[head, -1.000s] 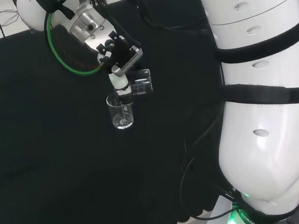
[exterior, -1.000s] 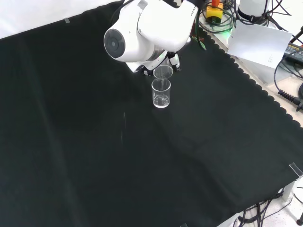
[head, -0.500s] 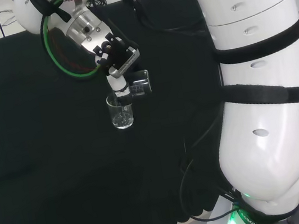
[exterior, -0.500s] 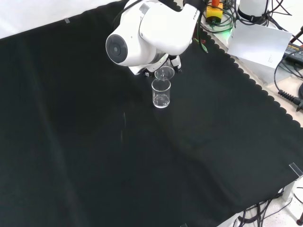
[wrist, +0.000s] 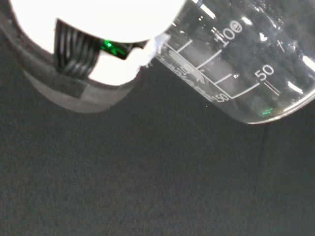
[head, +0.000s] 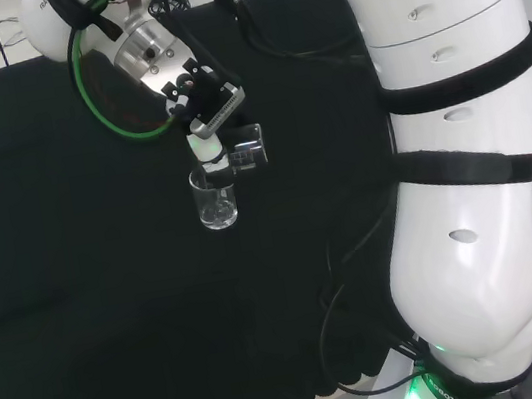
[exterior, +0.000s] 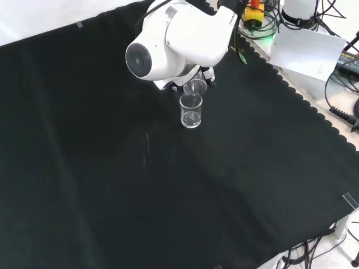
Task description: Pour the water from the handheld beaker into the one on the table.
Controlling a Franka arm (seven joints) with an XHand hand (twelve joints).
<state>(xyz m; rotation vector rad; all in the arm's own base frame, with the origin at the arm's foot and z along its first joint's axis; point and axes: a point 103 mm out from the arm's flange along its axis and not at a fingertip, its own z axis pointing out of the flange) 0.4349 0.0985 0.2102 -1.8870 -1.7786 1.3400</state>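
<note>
Right, I'm mid-pour, going big to small. Black cloth (exterior: 112,185) covers the bench; the arm's white link (exterior: 179,33) stands in front of the hand in the front view, so I read the grip from the head view. There the hand (head: 206,108) sits over the middle of the cloth, fingers curled round the handheld beaker (head: 246,149), which lies tipped nearly flat, mouth toward the left in the head view. Table beaker (head: 214,199) stands upright on the cloth just below and left of it; the held one's lip looks to be over its rim, possibly touching, I can't tell which. In the front view the held beaker (exterior: 194,87) hangs just behind and above the table beaker (exterior: 191,111).

Water: I see a little at the bottom of the table beaker, level unclear. In the wrist view the held beaker (wrist: 236,59) shows no obvious pool, so I judge the pour is near its end, not certain.

Next I'd want the tilt kept until the drip stops, lip kept inside the rim, then the beaker rolled upright without clipping the table beaker. Risk: a nudge tips it, since clear glass hides the gap.

Writing: graduation marks, numbers and a printed oval logo on the held beaker; I'm not reading off print. No brand legible.
</note>
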